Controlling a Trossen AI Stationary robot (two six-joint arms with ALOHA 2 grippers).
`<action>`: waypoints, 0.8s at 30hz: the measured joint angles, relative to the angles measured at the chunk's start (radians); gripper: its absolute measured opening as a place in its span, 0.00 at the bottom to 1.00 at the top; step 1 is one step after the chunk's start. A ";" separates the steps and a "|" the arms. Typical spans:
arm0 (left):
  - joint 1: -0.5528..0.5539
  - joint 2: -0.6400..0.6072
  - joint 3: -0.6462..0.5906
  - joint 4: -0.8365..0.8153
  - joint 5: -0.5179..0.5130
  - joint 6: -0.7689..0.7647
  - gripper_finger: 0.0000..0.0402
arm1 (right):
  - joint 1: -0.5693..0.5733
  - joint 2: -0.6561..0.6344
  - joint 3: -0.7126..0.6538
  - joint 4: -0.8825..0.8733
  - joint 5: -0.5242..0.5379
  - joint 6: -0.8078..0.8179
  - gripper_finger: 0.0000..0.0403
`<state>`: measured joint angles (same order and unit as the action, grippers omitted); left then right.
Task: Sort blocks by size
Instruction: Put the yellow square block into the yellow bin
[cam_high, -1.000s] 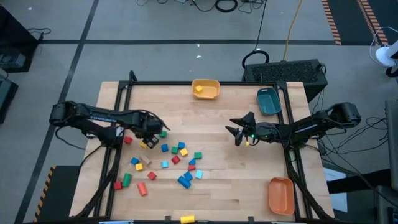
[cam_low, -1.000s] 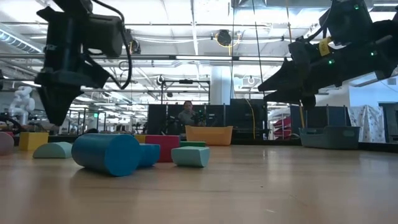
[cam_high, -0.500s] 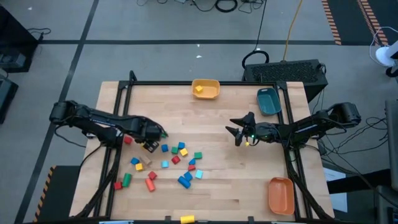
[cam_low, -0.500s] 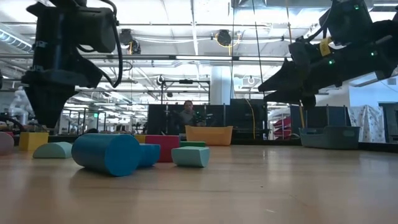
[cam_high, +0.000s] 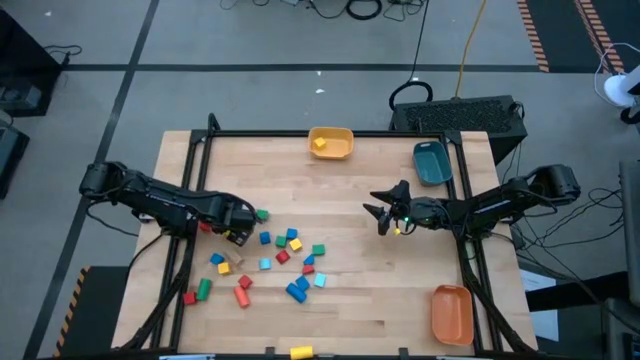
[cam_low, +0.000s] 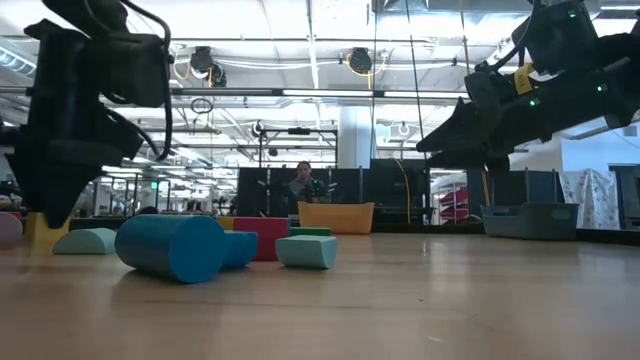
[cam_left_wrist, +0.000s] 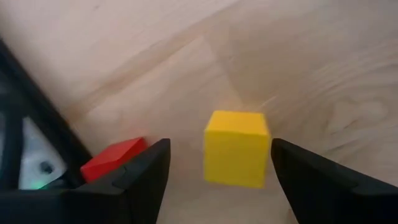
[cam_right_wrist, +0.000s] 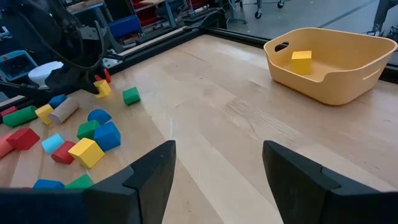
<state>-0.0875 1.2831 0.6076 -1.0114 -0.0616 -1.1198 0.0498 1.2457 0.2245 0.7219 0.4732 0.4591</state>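
Blocks (cam_high: 270, 260) scattered on the left half of a pale wooden table (cam_high: 350, 190); left gripper (cam_left_wrist: 214, 168) open astride a yellow cube (cam_left_wrist: 237, 148), gripping nothing; right gripper (cam_right_wrist: 217, 165) open, empty; workshop beyond.

Table (cam_high: 350, 300): fills the centre of the high view. Blocks (cam_high: 265, 262): scattered over its lower-left part. Left gripper (cam_high: 240, 232): at the upper-left edge of that scatter, one cube (cam_left_wrist: 237, 149) between its fingers. Right gripper (cam_high: 383, 213): right of centre, well apart from the blocks. Three bins: one (cam_high: 331, 143) at the top edge, centre, with a single block (cam_high: 319, 143) in it; one (cam_high: 432, 163) at upper right; one (cam_high: 451, 313) at lower right
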 joint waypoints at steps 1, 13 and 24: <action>0.000 0.000 -0.002 0.015 0.000 0.001 0.66 | 0.000 0.000 0.000 0.000 0.000 0.000 0.57; 0.000 0.000 -0.028 0.064 0.052 0.008 0.41 | 0.000 0.000 0.000 0.008 0.002 0.000 0.57; 0.043 0.000 0.011 0.098 0.057 0.113 0.35 | 0.000 0.000 0.000 0.008 0.003 0.000 0.57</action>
<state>-0.0449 1.2835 0.6190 -0.9130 -0.0049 -1.0072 0.0498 1.2461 0.2245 0.7299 0.4759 0.4591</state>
